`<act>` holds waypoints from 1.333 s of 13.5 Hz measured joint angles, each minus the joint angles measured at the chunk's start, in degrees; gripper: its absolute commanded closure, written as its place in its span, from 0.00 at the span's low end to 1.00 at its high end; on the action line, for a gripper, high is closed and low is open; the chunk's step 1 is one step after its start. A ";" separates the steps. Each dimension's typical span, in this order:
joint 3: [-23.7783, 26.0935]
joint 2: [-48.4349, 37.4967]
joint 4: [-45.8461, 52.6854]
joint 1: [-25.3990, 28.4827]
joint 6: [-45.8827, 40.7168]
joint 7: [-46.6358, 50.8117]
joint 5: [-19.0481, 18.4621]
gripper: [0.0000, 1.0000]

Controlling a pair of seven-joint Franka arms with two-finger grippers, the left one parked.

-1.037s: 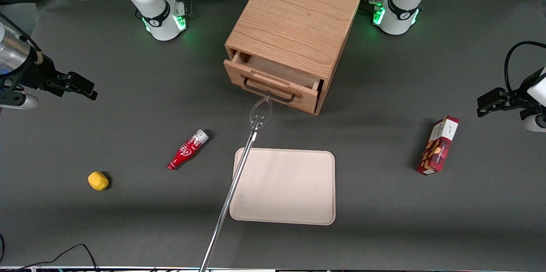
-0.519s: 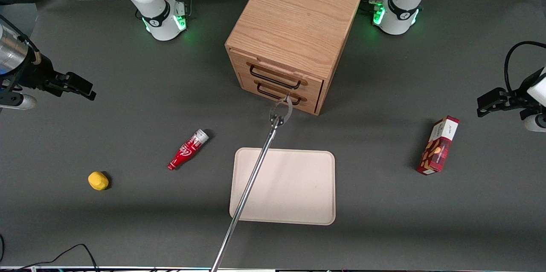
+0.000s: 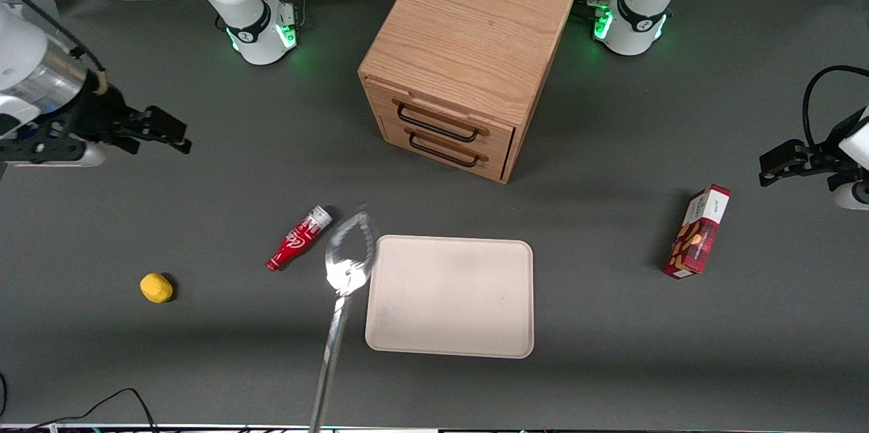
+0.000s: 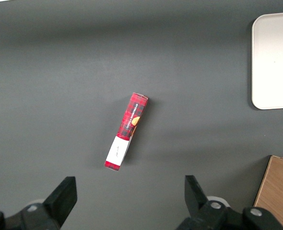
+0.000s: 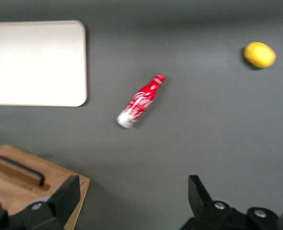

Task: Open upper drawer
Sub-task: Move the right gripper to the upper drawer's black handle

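Observation:
The oak cabinet (image 3: 468,39) stands mid-table. Its upper drawer (image 3: 434,114) is shut, with its thin black wire handle (image 3: 440,123) just above the lower drawer (image 3: 445,149), which is also shut. My right gripper (image 3: 166,134) hovers over the table toward the working arm's end, well apart from the cabinet, open and empty. In the right wrist view the gripper (image 5: 133,191) has its fingers (image 5: 67,194) wide apart. A drawer front with a black handle (image 5: 17,170) shows beside one finger; I cannot tell which drawer it is.
A metal grabber stick (image 3: 347,256) reaches in from the front edge, beside a cream tray (image 3: 451,297). A red cola bottle (image 3: 299,238) and a yellow fruit (image 3: 156,287) lie toward the working arm's end. A red snack box (image 3: 699,231) lies toward the parked arm's end.
The upper drawer stood open a second ago and is now shut. The grabber stick has drawn back from the handles toward the front camera. My gripper has moved a little toward the cabinet.

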 measured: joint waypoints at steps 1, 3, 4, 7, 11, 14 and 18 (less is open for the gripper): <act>2.45 0.33 0.53 0.07 0.46 0.00 0.15 0.00; 7.80 1.54 2.60 0.29 0.64 0.05 0.19 0.00; 10.87 2.72 4.01 0.42 0.64 0.15 0.19 0.00; 17.77 7.22 7.22 0.46 0.67 0.01 -0.17 0.00; 28.27 13.80 8.25 3.33 4.61 0.01 -8.23 0.00; 31.26 18.66 8.18 6.45 7.11 -0.81 -10.45 0.00; 32.04 25.67 8.19 8.72 11.09 -6.90 -11.21 0.00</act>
